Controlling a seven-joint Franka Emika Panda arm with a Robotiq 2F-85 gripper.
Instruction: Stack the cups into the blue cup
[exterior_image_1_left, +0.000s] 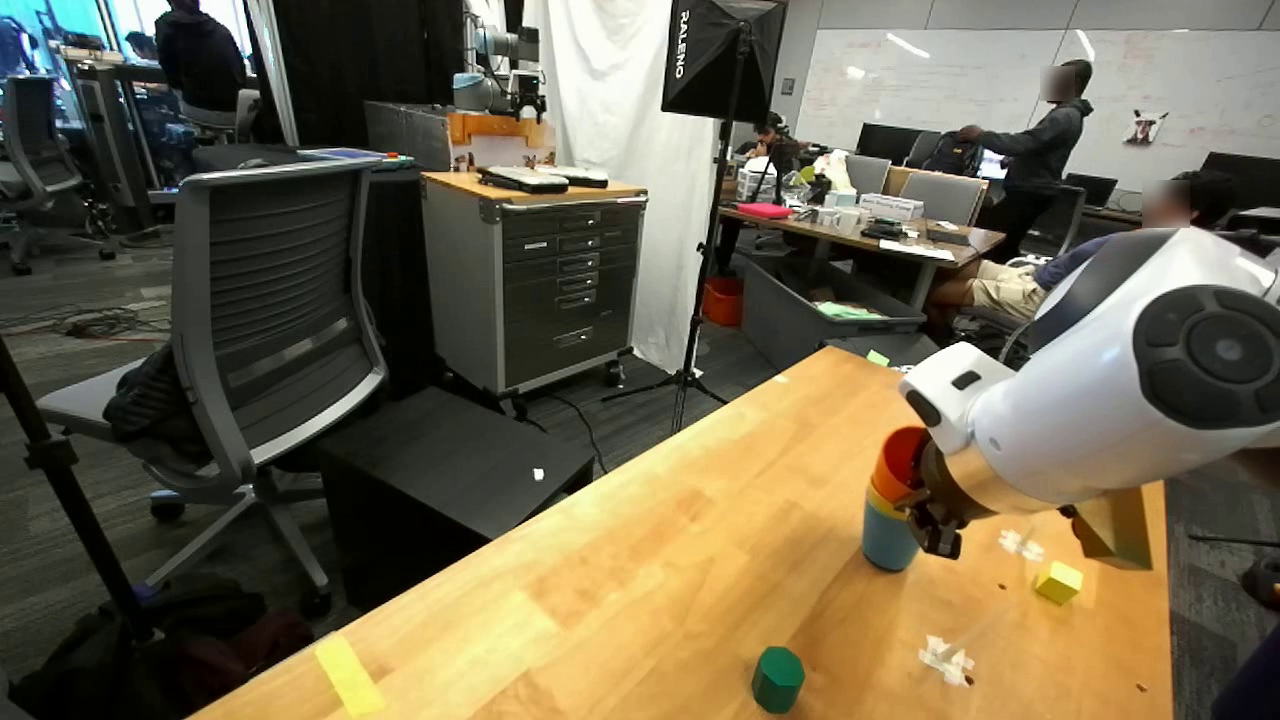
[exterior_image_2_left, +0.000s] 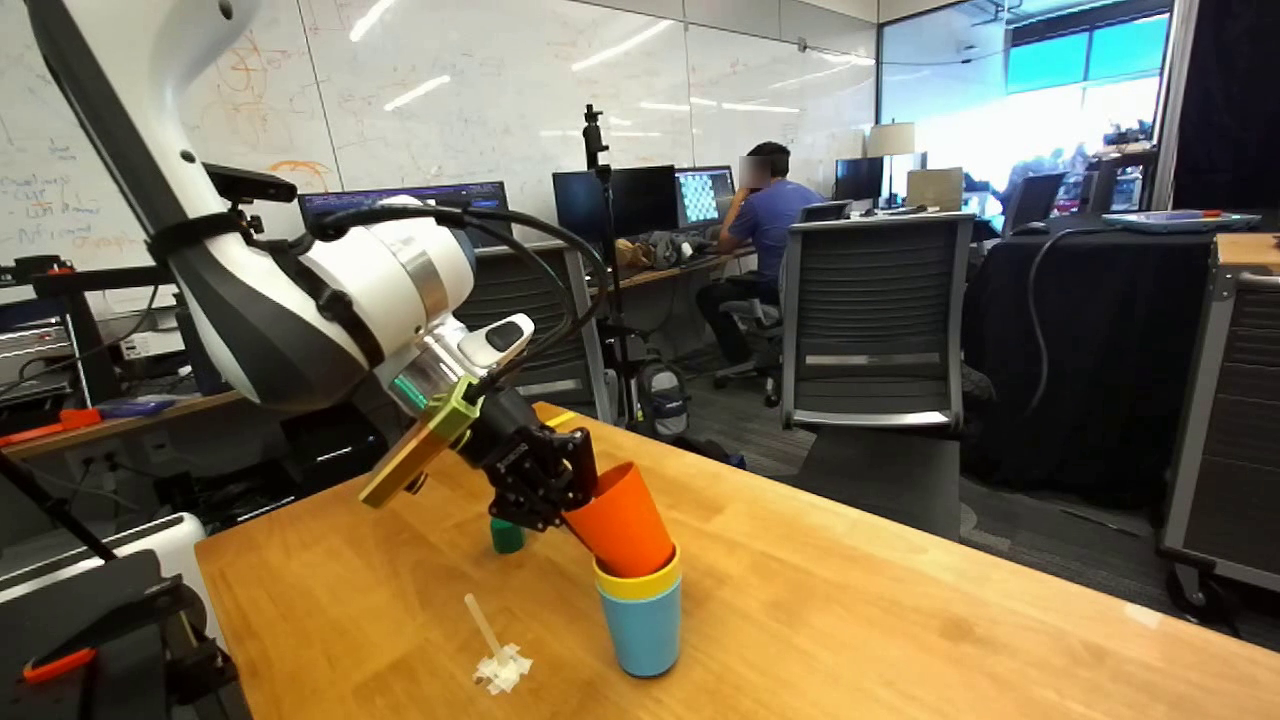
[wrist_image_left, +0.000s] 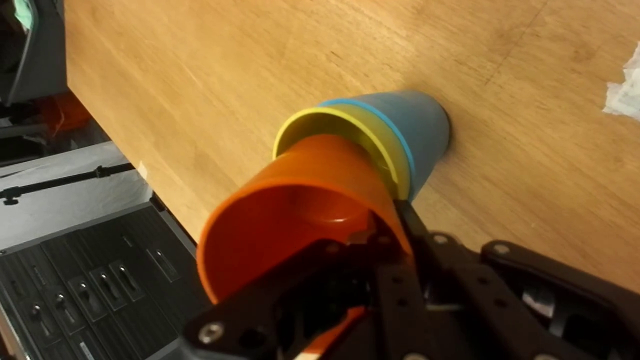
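Yellow cup (exterior_image_2_left: 637, 588) mostly out of sight

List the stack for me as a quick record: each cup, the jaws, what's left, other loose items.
blue cup: upright on the table, bottom of the stack
yellow cup: nested in the blue cup, its rim above the blue one
orange-red cup: tilted, lower end inside the yellow cup, not fully seated
jaws: shut on the orange-red cup's wall
left to do: probably straighten, seat and release that cup
other loose items: yellow block, dark green object
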